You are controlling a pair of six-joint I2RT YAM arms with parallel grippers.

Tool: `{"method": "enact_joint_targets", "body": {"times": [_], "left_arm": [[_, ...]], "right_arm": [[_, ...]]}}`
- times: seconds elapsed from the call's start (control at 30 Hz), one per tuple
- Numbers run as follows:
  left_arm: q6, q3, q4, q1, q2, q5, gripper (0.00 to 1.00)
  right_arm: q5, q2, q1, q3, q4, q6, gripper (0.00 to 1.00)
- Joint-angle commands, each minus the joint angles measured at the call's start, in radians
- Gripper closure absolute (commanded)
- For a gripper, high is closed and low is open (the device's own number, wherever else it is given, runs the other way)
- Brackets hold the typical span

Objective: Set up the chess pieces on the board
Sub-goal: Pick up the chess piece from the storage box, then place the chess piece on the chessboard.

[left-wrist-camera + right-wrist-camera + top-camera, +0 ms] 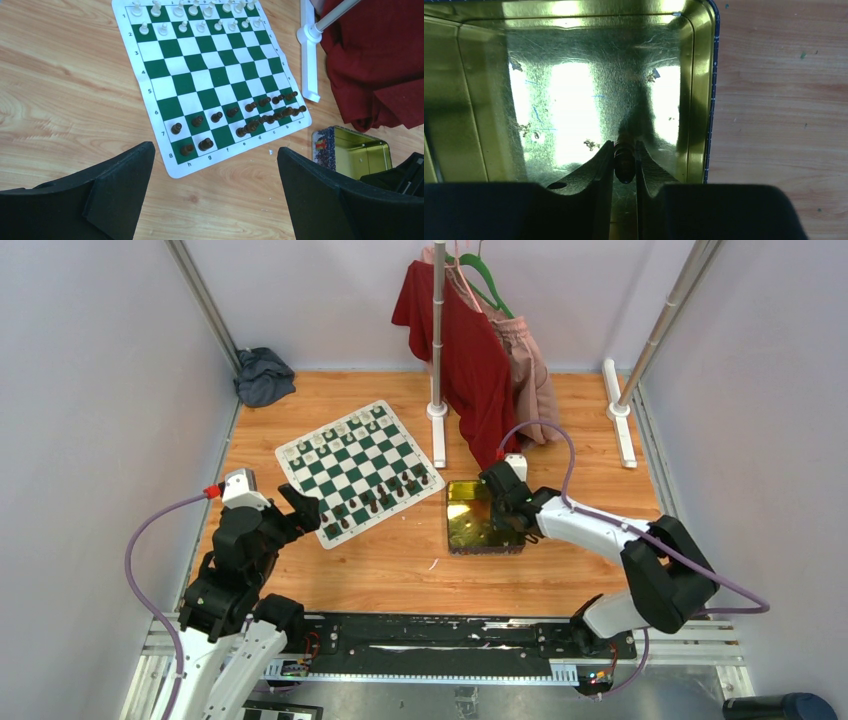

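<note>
From above, the tips of my right tool point(500, 502) are lost under its own body, so the grip shows only in its wrist view. There the dark piece point(624, 161) sits half buried between the fingers, and I cannot tell which chessman it is. I also cannot tell whether it touches the floor of the tin point(696, 100), because the shiny metal is all glare and reflection. In my left wrist view the board point(172, 48) is cut off at its far edge, clipping the back row of cream pieces point(162, 29). The dark pieces point(197, 120) near its right corner crowd too tightly to count.

The board lies askew on the wooden surface point(400, 570), cream men along its far side and dark men along its near side. The tin lies just beside the board's right corner, apart from it. A white rack point(437, 340) stands behind them, and a red garment point(465, 350) hangs from it down toward the tin's far side. A dark cloth point(263, 375) is bundled in the far left corner.

My right tool is narrowed, pinching the dark piece inside the tin, close to its right wall. My left tool point(215, 150) is spread wide and holds nothing, hovering above the surface by the board's near corner.
</note>
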Motion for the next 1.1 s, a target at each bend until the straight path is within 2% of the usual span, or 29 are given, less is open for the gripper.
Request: {"method": "enact_joint_targets", "body": {"times": [0.0,0.33,0.5,1.07], "left_arm": [[0.015,-0.012,0.011,-0.008,-0.002,0.006,0.00],[0.016,-0.010,0.011,-0.008,-0.003,0.004,0.00],[0.013,-0.013,0.011,-0.008,-0.017,-0.008,0.00],[0.003,-0.016,0.008,-0.008,-0.050,-0.029,0.00]], "right_arm": [[-0.060,-0.036,-0.030,0.000,0.038,0.030,1.00],[-0.131,-0.057,-0.051,0.017,0.079,0.018,1.00],[-0.128,-0.065,-0.022,0.073,0.061,-0.032,1.00],[-0.049,0.142,0.193,0.495,-0.111,-0.217,1.00]]}}
